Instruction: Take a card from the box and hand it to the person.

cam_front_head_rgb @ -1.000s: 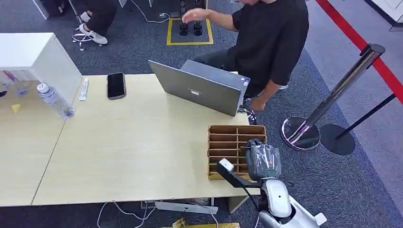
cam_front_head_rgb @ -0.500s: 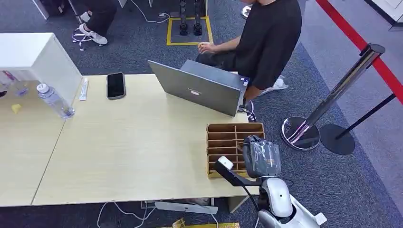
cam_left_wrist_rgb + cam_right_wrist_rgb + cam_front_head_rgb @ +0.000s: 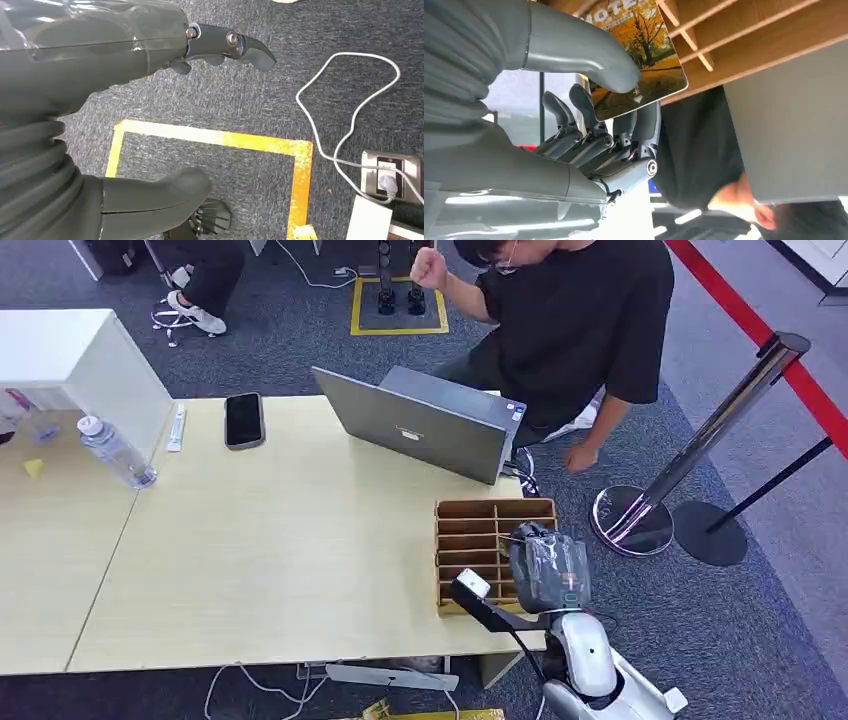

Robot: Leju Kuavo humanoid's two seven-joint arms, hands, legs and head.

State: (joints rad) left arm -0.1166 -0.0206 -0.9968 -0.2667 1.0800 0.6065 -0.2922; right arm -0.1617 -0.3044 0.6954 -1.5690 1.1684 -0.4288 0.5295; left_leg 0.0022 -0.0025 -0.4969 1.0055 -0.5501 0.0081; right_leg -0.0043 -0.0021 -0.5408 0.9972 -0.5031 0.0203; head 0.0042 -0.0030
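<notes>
A brown cardboard box (image 3: 478,530) with several slots lies at the table's near right corner. My right hand (image 3: 548,568) hangs over its right side. In the right wrist view that hand (image 3: 589,125) pinches a card (image 3: 644,55) printed with autumn trees, thumb on one face and fingers behind, and the card's far end is still among the box dividers (image 3: 749,45). My left hand (image 3: 125,55) hangs over the carpet with fingers apart and holds nothing. A person (image 3: 580,320) in a black shirt stands beyond the table, behind the laptop, one fist raised.
An open grey laptop (image 3: 425,430) stands just beyond the box. A black phone (image 3: 244,419) and a water bottle (image 3: 115,452) lie at the table's far left. A chrome stanchion (image 3: 690,455) stands on the floor to the right.
The person has leaned forward and raised a fist, dropping the other arm toward the floor. My right hand has edged slightly left over the box.
</notes>
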